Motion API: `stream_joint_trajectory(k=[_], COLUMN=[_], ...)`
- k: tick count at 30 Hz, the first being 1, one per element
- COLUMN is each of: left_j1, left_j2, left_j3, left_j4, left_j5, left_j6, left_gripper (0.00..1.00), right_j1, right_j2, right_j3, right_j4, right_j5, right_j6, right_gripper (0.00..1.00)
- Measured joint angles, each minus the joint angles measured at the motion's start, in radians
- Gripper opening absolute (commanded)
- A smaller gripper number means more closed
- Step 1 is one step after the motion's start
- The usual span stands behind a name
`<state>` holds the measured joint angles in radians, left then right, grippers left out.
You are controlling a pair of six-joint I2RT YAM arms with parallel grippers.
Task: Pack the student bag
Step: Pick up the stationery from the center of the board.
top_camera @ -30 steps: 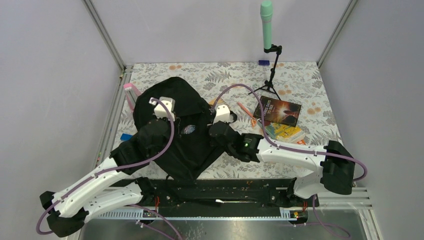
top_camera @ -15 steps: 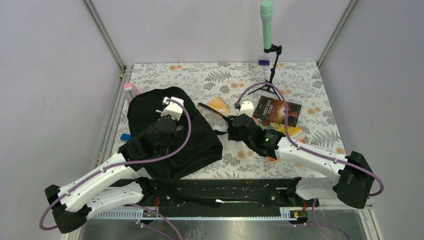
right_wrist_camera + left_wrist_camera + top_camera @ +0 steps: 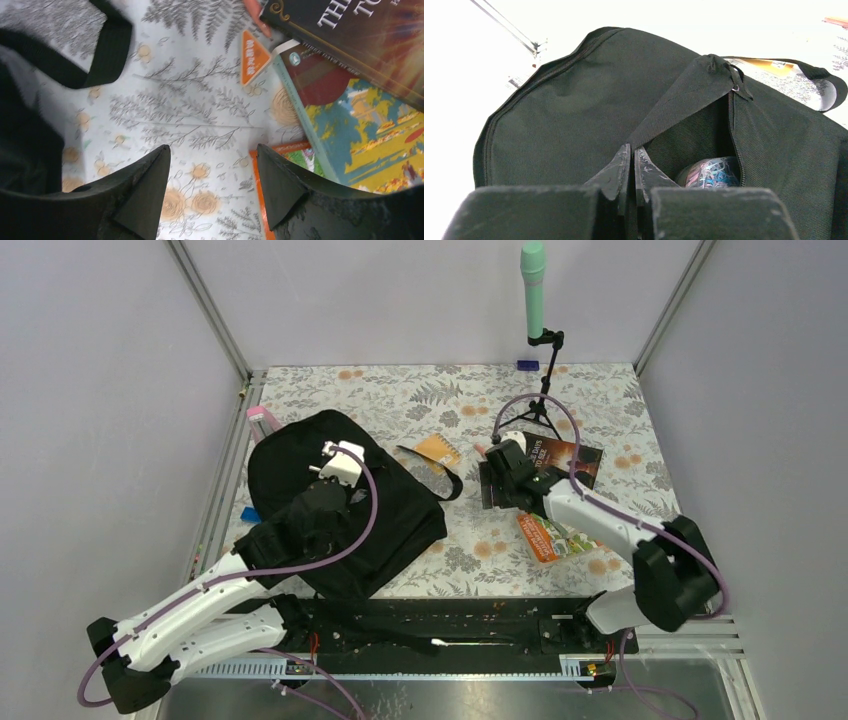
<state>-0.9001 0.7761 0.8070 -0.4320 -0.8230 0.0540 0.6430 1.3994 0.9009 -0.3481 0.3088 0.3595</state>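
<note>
Spread and empty, the right end effector (image 3: 212,150) hovers just left of the books (image 3: 370,125), while the left end effector (image 3: 631,150) pinches the bag (image 3: 290,455) by its opening flap.

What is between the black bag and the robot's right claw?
An orange notebook and the bag's own black strap, looping over the flowery tablecloth. The top view shows both, short of the open right claw.

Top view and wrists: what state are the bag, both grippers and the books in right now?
student bag: on its side, zip opening held open, multicoloured item inside.
left gripper: shut on the bag's opening edge.
right gripper: open, empty, over the table.
dark book: closed, overlapping the colourful book.
</note>
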Motion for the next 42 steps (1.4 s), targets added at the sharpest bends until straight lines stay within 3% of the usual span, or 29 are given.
stream_joint_trajectory(k=[7, 17, 42], left_j1=[0.000, 0.000, 0.000], left_j2=[0.008, 0.037, 0.018], left_j3=[0.000, 0.000, 0.000], left_j4=[-0.001, -0.027, -0.029], left_j5=[0.071, 0.121, 0.188], left_j6=[-0.016, -0.035, -0.047], left_gripper=[0.00, 0.00, 0.00], right_j1=[-0.113, -0.137, -0.195], right_j2=[0.188, 0.285, 0.426], right_j3=[0.104, 0.138, 0.224], right_j4=[-0.021, -0.012, -0.009], right_j5=[-0.023, -0.025, 0.027], right_j6=[-0.014, 0.069, 0.147], right_gripper=[0.63, 0.56, 0.59])
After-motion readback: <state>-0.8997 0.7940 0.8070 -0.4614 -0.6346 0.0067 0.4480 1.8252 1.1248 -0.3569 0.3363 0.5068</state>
